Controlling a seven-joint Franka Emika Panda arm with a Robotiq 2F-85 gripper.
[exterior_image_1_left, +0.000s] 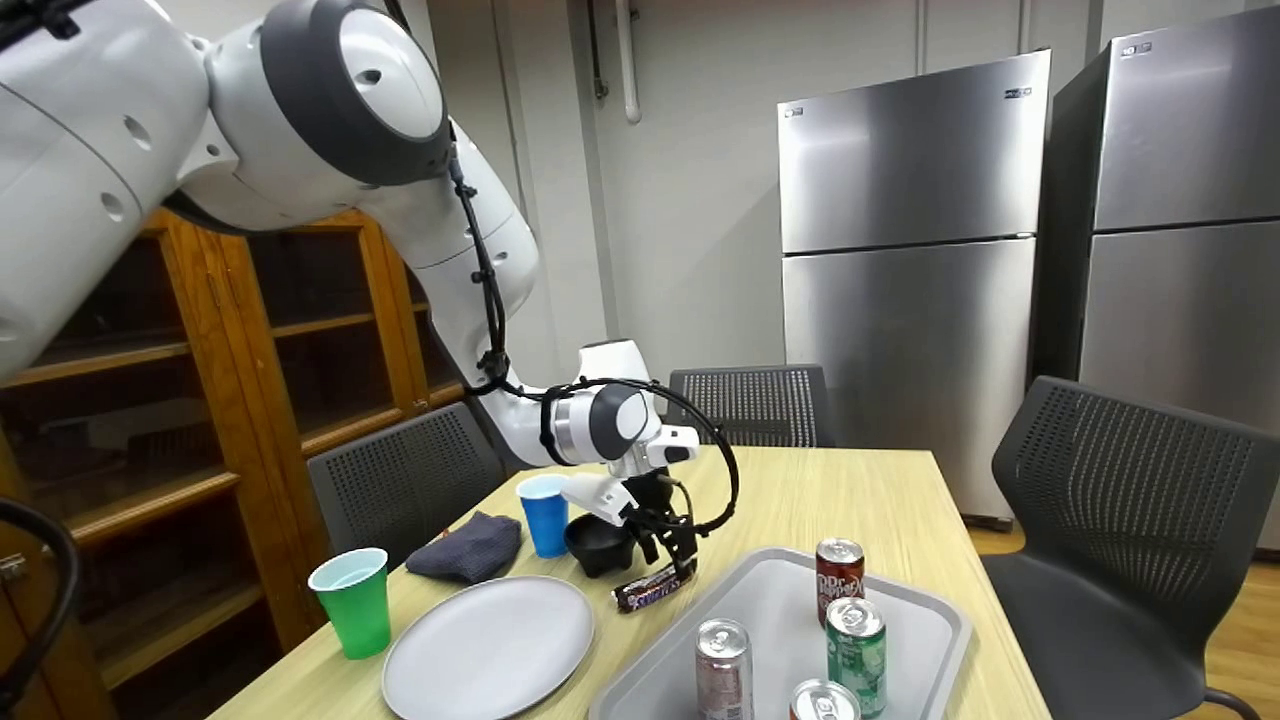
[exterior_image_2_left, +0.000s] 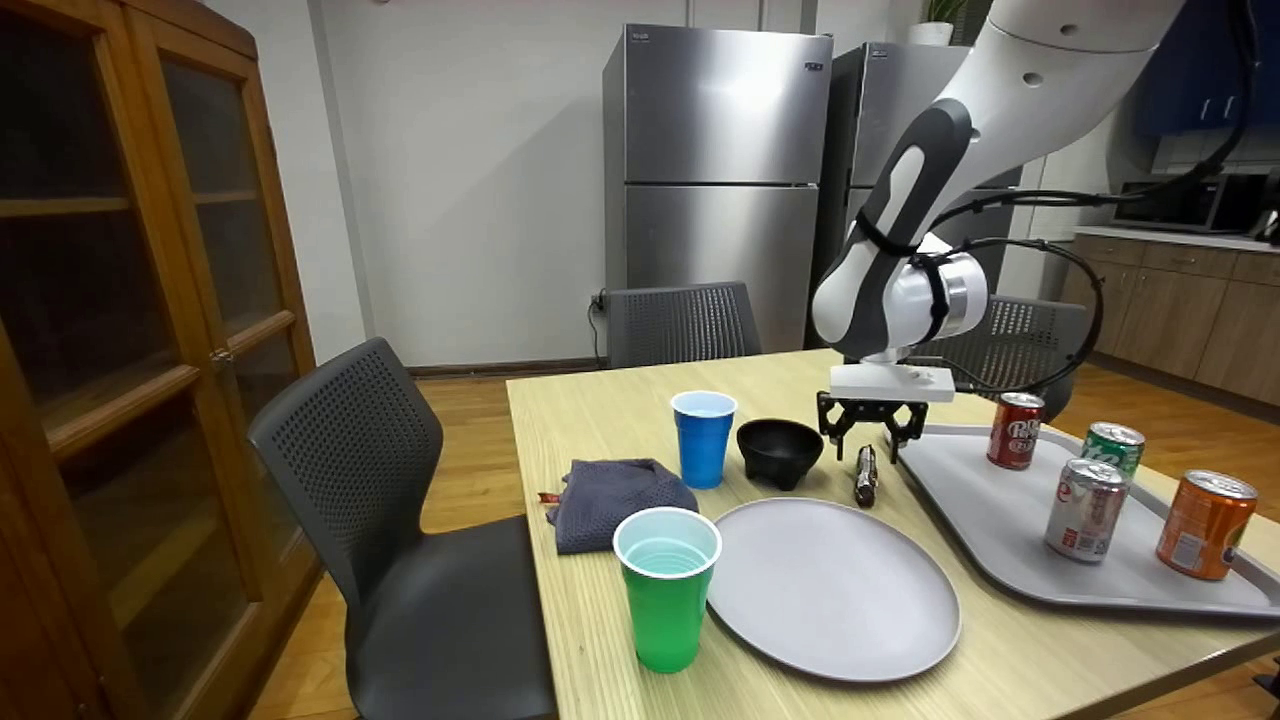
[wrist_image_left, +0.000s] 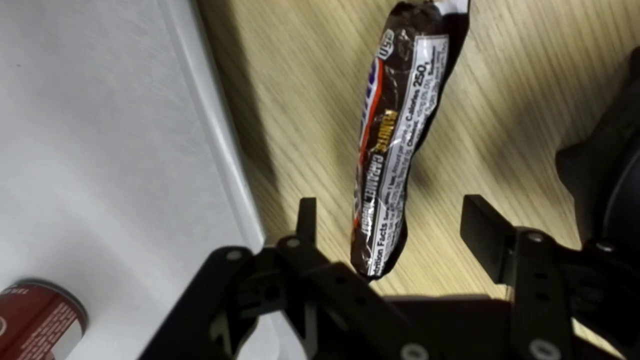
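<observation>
A brown-wrapped candy bar (wrist_image_left: 395, 135) lies on the table, its printed side up in the wrist view. My gripper (wrist_image_left: 390, 199) stands open over the near end of the bar, one finger on each side. A gap shows between the bar and each finger, so nothing is held. In an exterior view the gripper (exterior_image_2_left: 868, 458) points straight down above the bar (exterior_image_2_left: 866, 478). The bar (exterior_image_1_left: 652, 588) is also visible beside the tray in an exterior view, partly covered by the fingers. A black bowl (exterior_image_2_left: 780, 462) sits close by on the opposite side from the tray.
A grey tray (exterior_image_2_left: 985, 530) carries several soda cans, including a red can (exterior_image_2_left: 1016, 432). A round grey plate (exterior_image_2_left: 835, 590) lies near the bar. Blue cup (exterior_image_2_left: 704, 440), green cup (exterior_image_2_left: 668, 600) and dark cloth (exterior_image_2_left: 615, 500) stand along the table's side. Chairs surround the table.
</observation>
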